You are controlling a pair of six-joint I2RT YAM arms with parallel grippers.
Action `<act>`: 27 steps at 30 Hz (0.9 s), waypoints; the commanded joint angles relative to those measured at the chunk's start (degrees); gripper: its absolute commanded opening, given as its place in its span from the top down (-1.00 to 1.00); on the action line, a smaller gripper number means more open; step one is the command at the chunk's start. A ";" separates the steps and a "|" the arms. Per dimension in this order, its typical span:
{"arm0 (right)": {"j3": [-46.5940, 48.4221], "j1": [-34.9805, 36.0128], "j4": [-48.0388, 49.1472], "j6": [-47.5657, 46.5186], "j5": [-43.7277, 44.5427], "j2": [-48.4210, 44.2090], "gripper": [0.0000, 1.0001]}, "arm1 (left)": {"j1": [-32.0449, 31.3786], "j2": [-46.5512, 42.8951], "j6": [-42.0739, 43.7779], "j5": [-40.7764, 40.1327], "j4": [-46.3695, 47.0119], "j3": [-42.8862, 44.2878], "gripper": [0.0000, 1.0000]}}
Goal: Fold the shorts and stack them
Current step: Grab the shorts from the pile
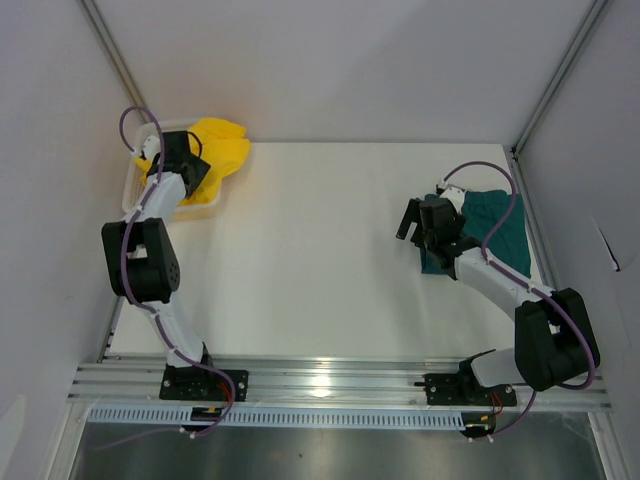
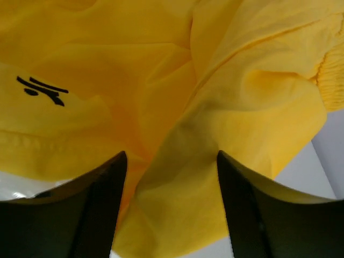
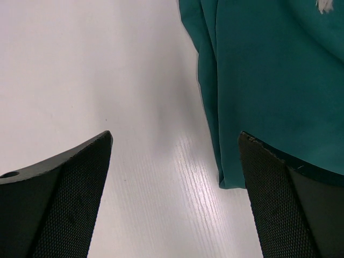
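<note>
At the far left of the bench a white basket sits against the side wall, and the yellow shorts spill out of it over its right rim onto the bench top. The left pincer is down on this crumpled cloth. In the left wrist view its two dark fingers stand apart with a raised ridge of yellow fabric running between them; the cloth lies against the inner edges of both fingers, yet whether the pincer is clenched on that fold cannot be told. A small black logo shows on the shorts to the left of the fingers, and a gathered elastic hem is at the right edge of that view.

The middle of the bench is plain white.

Toward the right side lie the dark teal-green shorts, spread fairly flat near the right wall, partly under the right arm in the top view. The right pincer is released, jaws wide, holding nothing; it hangs over the shorts' left edge, with bare bench between the fingers and one finger over the teal cloth. A bit of white drawstring shows at the top corner of the right wrist view.
</note>
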 commanded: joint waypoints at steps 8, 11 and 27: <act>-0.47 0.17 3.52 0.26 0.33 -1.02 -0.99 | 2.09 -0.58 10.30 6.30 9.56 6.51 1.00; -0.47 0.17 3.61 0.18 0.25 -0.84 -0.99 | 2.00 -5.41 11.28 5.60 10.97 7.12 1.00; -0.47 0.25 3.96 0.00 -0.10 -0.93 -0.99 | -10.02 -40.21 7.51 8.58 20.37 7.30 1.00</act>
